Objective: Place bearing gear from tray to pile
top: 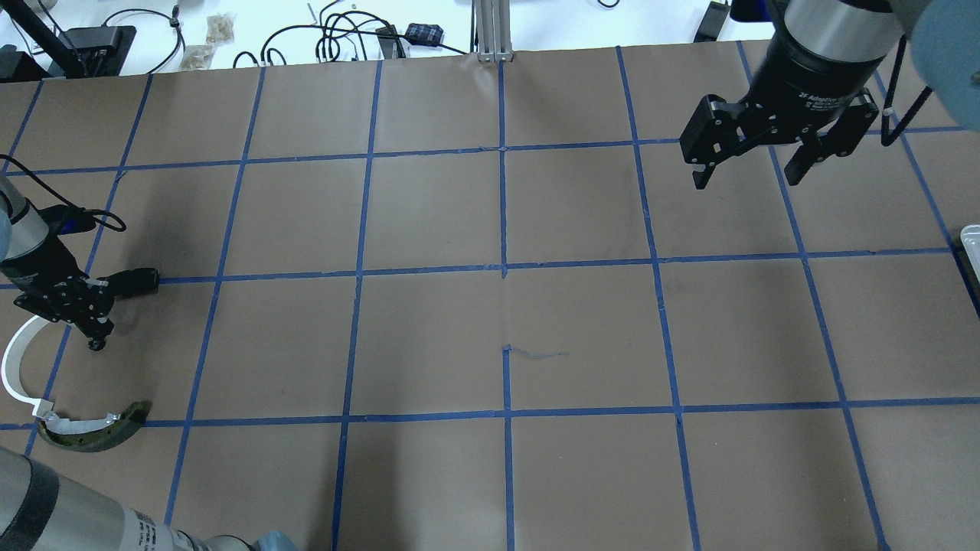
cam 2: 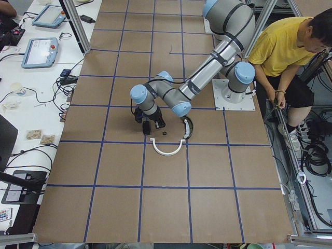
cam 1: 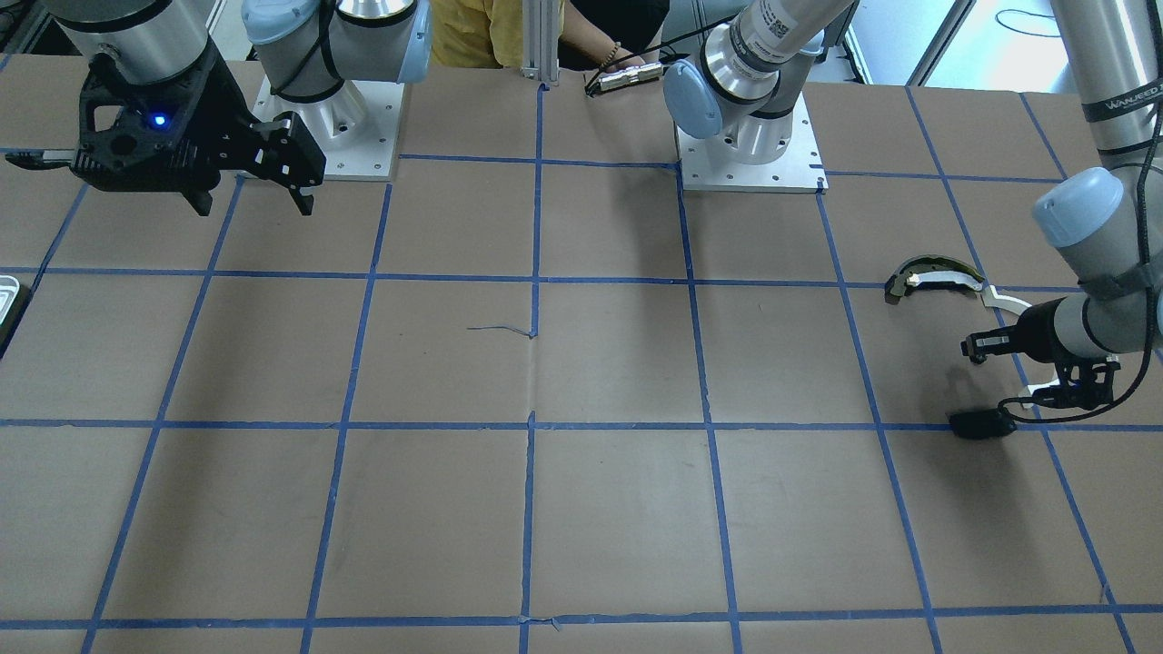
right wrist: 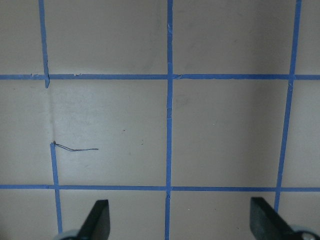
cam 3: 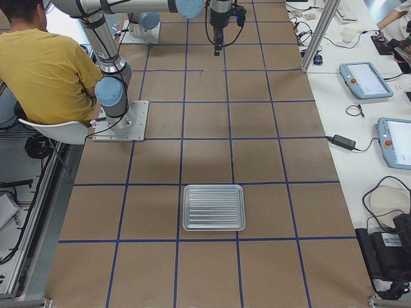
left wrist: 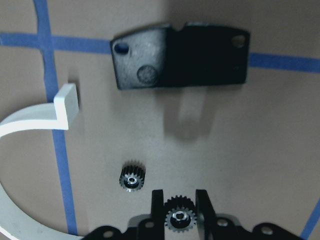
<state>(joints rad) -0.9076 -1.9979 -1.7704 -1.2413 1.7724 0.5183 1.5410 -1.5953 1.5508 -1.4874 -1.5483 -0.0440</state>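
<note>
My left gripper [left wrist: 178, 205] is shut on a small black bearing gear [left wrist: 178, 218] and holds it low over the pile at the table's left end [top: 96, 337]. A second gear [left wrist: 132, 176] lies on the paper just beside it. The pile also holds a flat black plate [left wrist: 180, 55], a white arc strip [top: 15, 360] and a dark olive-tipped curved piece [top: 92, 425]. My right gripper [top: 746, 177] is open and empty, high above the table. The whitish ridged tray [cam 3: 214, 207] is at the far right end, with nothing seen in it.
The brown table top is marked with a blue tape grid [top: 504, 268]. A person in a yellow shirt [cam 3: 45, 70] sits behind the robot bases. Cables and tablets lie on the white bench [cam 3: 366, 80] past the table's far edge.
</note>
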